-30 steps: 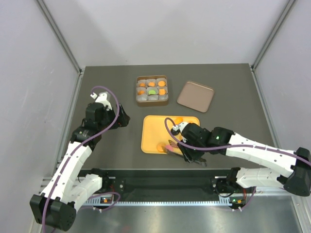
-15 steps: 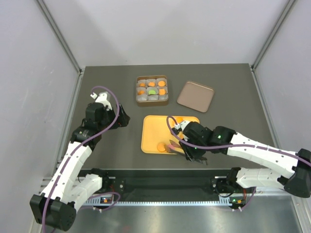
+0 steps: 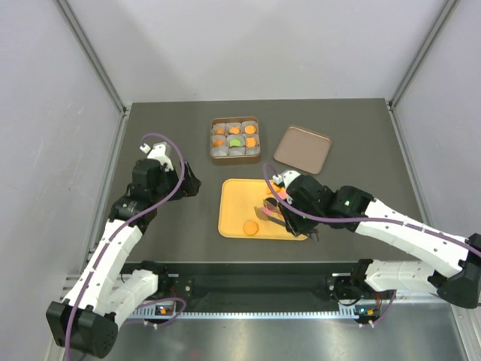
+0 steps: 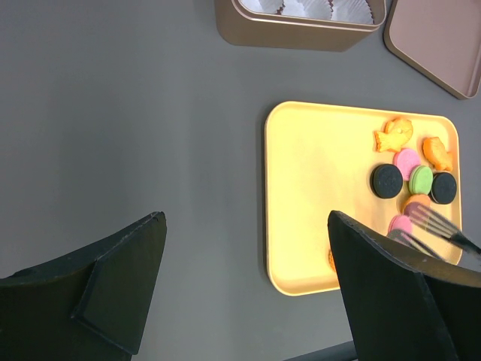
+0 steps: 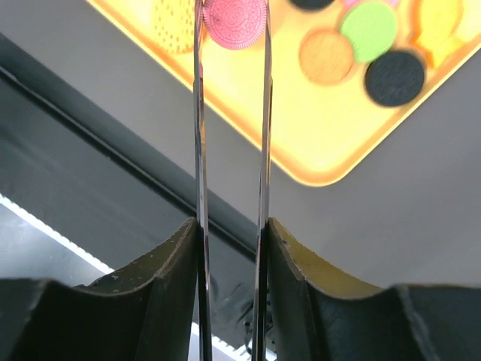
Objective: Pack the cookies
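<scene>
Loose cookies lie on a yellow tray [image 3: 234, 197]: black [image 4: 387, 181], pink [image 4: 406, 159], green [image 4: 421, 179] and orange [image 5: 325, 56] discs, plus one orange disc [image 3: 251, 227] near the front edge. My right gripper [image 5: 231, 248] is shut on metal tongs [image 5: 198, 135]. The tong tips pinch a pink cookie [image 5: 235, 13] above the tray; it also shows in the top view [image 3: 279, 195]. A brown box [image 3: 235, 140] of paper cups holds orange cookies and one green one. My left gripper [image 4: 244, 226] is open and empty, over bare table left of the tray.
The box's brown lid [image 3: 302, 149] lies flat right of the box. Two orange fish-shaped pieces [image 4: 394, 134] sit at the tray's far right corner. A black rail [image 3: 248, 282] runs along the near table edge. Grey walls enclose the table.
My right gripper has moved away from the tray's near edge toward its middle and risen, carrying the pink cookie in the tongs. An orange cookie stays near the front edge. The left arm has not moved.
</scene>
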You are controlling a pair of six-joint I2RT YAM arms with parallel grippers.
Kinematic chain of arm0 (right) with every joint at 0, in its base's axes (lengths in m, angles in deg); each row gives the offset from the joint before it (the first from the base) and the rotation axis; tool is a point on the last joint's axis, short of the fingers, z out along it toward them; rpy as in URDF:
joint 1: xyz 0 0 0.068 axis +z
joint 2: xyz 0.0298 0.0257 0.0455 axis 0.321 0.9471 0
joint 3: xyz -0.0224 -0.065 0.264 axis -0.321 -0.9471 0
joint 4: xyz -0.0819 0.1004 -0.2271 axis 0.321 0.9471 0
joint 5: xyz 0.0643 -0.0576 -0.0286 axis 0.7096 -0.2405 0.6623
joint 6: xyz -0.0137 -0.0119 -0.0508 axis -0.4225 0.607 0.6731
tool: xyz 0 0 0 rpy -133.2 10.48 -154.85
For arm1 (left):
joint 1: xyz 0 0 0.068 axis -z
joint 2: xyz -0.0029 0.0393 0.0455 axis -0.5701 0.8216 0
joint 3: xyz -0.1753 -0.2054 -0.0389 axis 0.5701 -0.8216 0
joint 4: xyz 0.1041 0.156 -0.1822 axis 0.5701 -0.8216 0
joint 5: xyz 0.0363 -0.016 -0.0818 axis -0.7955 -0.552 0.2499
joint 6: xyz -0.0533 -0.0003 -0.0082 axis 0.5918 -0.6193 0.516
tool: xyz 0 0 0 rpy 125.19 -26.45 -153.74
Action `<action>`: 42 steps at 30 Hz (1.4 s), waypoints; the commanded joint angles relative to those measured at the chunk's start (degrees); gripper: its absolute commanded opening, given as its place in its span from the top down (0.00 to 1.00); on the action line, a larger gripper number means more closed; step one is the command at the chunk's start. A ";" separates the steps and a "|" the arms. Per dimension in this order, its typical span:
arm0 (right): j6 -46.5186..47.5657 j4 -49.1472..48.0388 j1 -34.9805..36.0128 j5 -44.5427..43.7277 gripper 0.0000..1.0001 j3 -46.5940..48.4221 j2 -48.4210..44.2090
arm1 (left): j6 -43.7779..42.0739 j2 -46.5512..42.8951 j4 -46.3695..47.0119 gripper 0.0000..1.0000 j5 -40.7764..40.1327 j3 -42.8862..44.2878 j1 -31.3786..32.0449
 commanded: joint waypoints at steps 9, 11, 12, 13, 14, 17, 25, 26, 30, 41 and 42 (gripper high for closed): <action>6.94 -9.01 -10.67 -0.71 0.62 18.20 11.49 | -0.02 -0.91 1.82 0.07 -0.49 0.05 -0.29; 7.46 -11.37 -12.18 1.21 0.63 22.40 15.36 | -0.02 -0.82 1.82 0.07 -0.32 0.05 -0.29; 7.38 -12.09 -13.32 1.49 0.63 23.91 16.68 | -0.02 -0.56 1.82 0.07 -0.40 0.14 -0.29; 7.46 -12.79 -13.76 1.49 0.62 25.40 19.74 | -0.02 -0.56 1.82 0.07 -0.23 0.14 -0.29; 7.55 -13.23 -14.20 1.84 0.62 28.98 21.51 | -0.11 -0.38 1.90 0.07 -0.23 0.14 -0.29; 7.99 -13.85 -15.17 1.23 0.63 36.02 28.28 | -0.03 -0.47 1.73 0.07 -0.23 0.06 -0.29; 7.29 -15.96 -17.11 2.72 0.64 48.96 42.77 | -0.02 -0.91 1.82 0.07 -0.40 0.06 -0.29; 7.11 -16.05 -17.02 3.16 0.64 50.62 43.66 | -0.11 -1.08 1.82 0.07 -0.66 0.05 -0.29; 6.06 -17.19 -17.02 5.44 0.64 51.78 46.92 | -0.02 -1.17 1.73 0.07 -0.67 0.05 -0.29; 4.04 -19.83 -16.58 8.96 0.64 51.17 52.20 | -0.20 -0.91 1.73 0.07 -0.49 0.23 -0.29; 3.95 -19.83 -16.58 9.05 0.64 50.99 52.37 | -0.20 -0.82 1.82 0.07 -0.49 0.23 -0.29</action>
